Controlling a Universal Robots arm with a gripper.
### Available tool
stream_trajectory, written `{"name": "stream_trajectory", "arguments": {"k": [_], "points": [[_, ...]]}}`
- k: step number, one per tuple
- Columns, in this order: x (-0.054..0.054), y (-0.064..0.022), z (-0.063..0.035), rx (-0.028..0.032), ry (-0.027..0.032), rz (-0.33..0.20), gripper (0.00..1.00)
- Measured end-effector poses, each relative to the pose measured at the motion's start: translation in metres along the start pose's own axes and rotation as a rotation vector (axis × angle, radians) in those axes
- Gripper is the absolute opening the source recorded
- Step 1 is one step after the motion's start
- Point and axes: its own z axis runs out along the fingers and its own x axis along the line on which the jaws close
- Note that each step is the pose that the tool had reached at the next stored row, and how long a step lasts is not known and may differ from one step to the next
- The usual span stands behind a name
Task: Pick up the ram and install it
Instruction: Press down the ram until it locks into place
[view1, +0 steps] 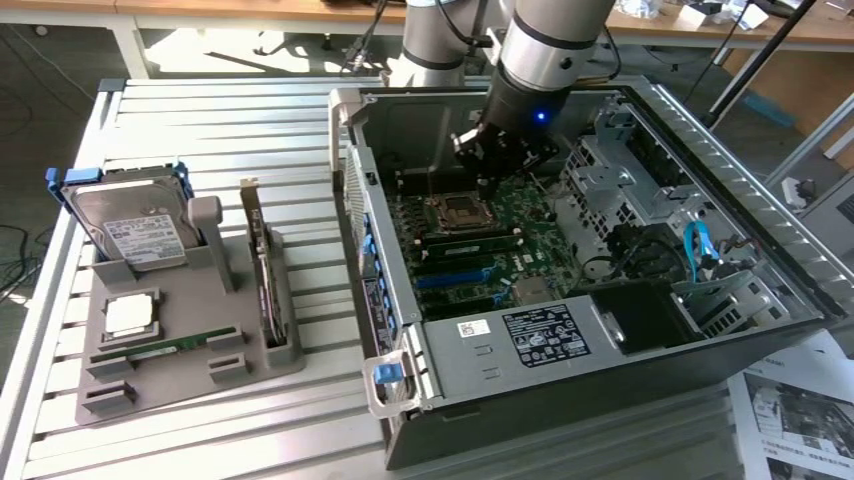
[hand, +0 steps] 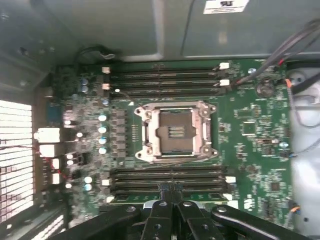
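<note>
the gripper (hand: 170, 200) hangs closed and empty over the motherboard (hand: 240, 130), just above a memory slot (hand: 170, 176). the ram (view1: 158, 348) lies on the grey tray (view1: 160, 385) outside the case. lowering risks hitting the empty socket (hand: 175, 131).

The arm (view1: 547, 45) is a thick cylinder of silver-grey metal ringed by a darker grey band, with a second grey tubular link (view1: 434, 35) beside it. Below the band sits a black wrist housing (view1: 521, 105) bearing a small lit blue lamp at its 3 o'clock side. The black metal claw (hand: 170, 192) consists of flat, angular plates and linkage bars fastened with round silver screws (hand: 162, 204); its two narrow fingertips meet with no gap.
</note>
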Motion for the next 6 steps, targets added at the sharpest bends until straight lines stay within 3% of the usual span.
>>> {"name": "stream_trajectory", "arguments": {"k": [1,6], "points": [[0.0001,0.0000,0.0001,-0.0004,-0.0110,-0.001,0.11],[0.0001,0.0000,0.0001,-0.0004,-0.0143,-0.001,0.11]]}}
